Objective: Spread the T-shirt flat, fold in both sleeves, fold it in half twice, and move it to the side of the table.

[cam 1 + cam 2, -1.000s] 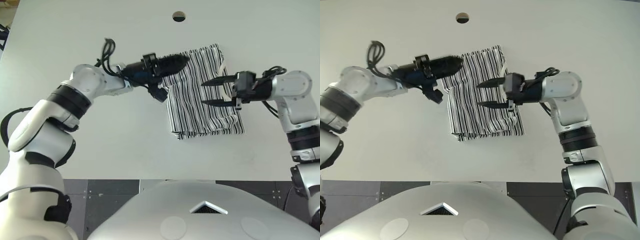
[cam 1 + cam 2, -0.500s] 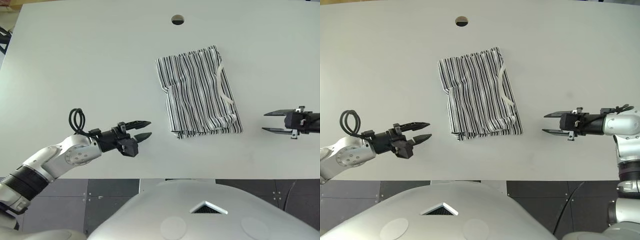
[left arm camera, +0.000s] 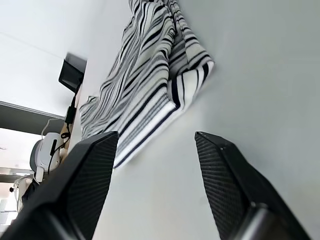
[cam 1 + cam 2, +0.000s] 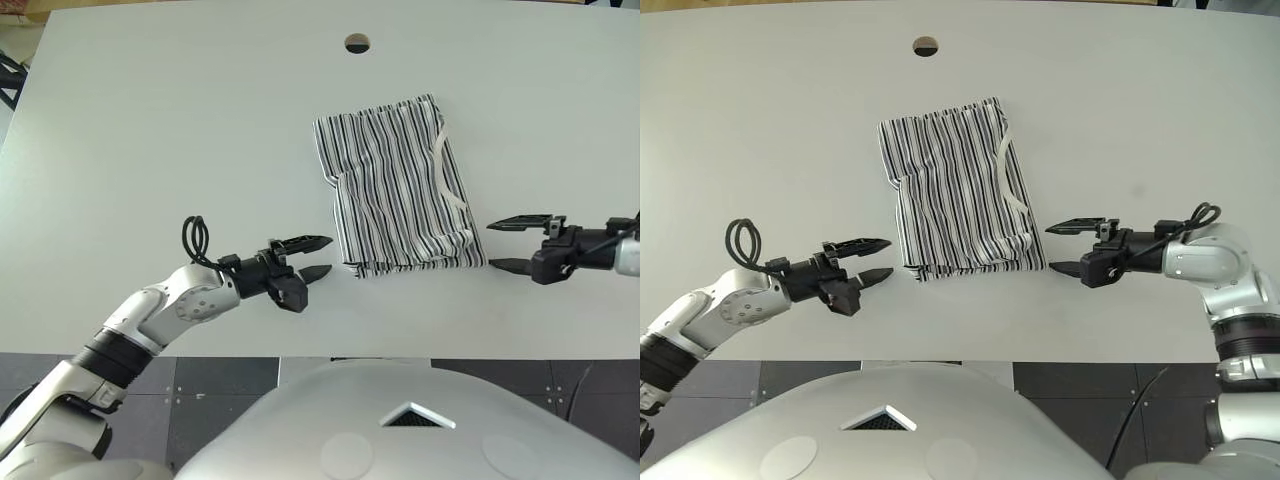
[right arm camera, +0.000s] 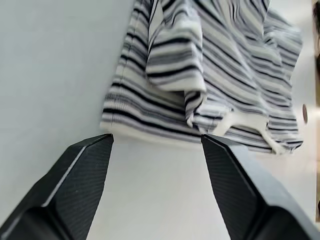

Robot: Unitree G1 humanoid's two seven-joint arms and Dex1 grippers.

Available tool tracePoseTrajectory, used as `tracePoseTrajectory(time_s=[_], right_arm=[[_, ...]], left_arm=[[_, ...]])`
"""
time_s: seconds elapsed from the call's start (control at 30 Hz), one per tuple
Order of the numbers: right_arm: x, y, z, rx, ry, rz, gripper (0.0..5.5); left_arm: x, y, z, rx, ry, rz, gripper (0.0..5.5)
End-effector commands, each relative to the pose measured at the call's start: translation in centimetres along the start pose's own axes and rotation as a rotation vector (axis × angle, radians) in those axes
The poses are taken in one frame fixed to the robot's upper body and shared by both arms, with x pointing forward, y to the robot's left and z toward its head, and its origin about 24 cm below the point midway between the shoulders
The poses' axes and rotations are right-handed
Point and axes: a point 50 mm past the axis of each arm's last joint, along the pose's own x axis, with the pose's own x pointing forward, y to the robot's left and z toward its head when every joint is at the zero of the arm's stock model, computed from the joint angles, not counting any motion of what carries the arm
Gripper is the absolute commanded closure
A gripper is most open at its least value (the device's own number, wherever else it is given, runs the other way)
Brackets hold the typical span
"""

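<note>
The black-and-white striped T-shirt [image 4: 400,185], folded into a compact rectangle, lies flat on the white table [image 4: 150,130], a little right of centre. Its long edges run from near to far, slightly slanted. The near edge shows several stacked layers, and a white neckband strip curves along the right edge. None of its edges reaches a table edge.

A broad stretch of tabletop lies between the shirt's left edge and the table's left edge. On the right, the tabletop runs on past the shirt's right edge. A narrower strip separates the shirt's near edge from the table's near edge. Beyond the far edge, apart from the cloth, sits a small round hole [image 4: 357,43] in the tabletop.

The left gripper [image 4: 328,255] sits low over the table just beside the shirt's near-left corner, its fingers [image 3: 90,185] spread wide, holding nothing and pointing at the layered edge. The right gripper [image 4: 490,245] sits just beside the near-right corner, its fingers [image 5: 235,185] likewise wide apart, holding nothing and clear of the cloth.
</note>
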Motion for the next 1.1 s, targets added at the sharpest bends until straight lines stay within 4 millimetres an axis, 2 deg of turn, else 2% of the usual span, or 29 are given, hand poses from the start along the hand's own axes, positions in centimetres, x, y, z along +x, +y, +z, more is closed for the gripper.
tracePoseTrajectory(time_s=[0.03, 0.27, 0.3, 0.37, 0.8, 1.0, 1.1], right_arm=[[2.9, 2.9, 0.1, 0.025, -0.013, 0.168, 2.22], [4.1, 2.6, 0.3, 0.010, -0.040, 0.160, 2.22], [4.2, 2.5, 0.4, 0.012, -0.043, 0.159, 2.22], [4.3, 2.5, 0.3, 0.020, -0.045, 0.158, 2.47], [4.1, 2.4, 0.1, 0.025, -0.037, 0.168, 5.13], [4.2, 2.2, 0.3, 0.043, -0.057, 0.157, 5.27], [4.1, 1.7, 0.9, 0.097, -0.104, 0.122, 5.27]], left_arm=[[0.9, -1.6, -0.8, 0.025, 0.036, -0.109, 2.65], [2.3, -1.6, -0.6, 0.044, -0.006, -0.104, 2.65], [2.4, -1.7, -0.5, 0.040, -0.014, -0.106, 2.82], [2.6, -1.9, -0.4, 0.033, -0.026, -0.114, 3.06], [3.2, -1.8, -0.2, 0.046, -0.046, -0.106, 4.83], [3.3, -1.8, -0.2, 0.045, -0.062, -0.122, 5.39], [3.2, -1.9, -0.1, 0.034, -0.076, -0.129, 5.40]])
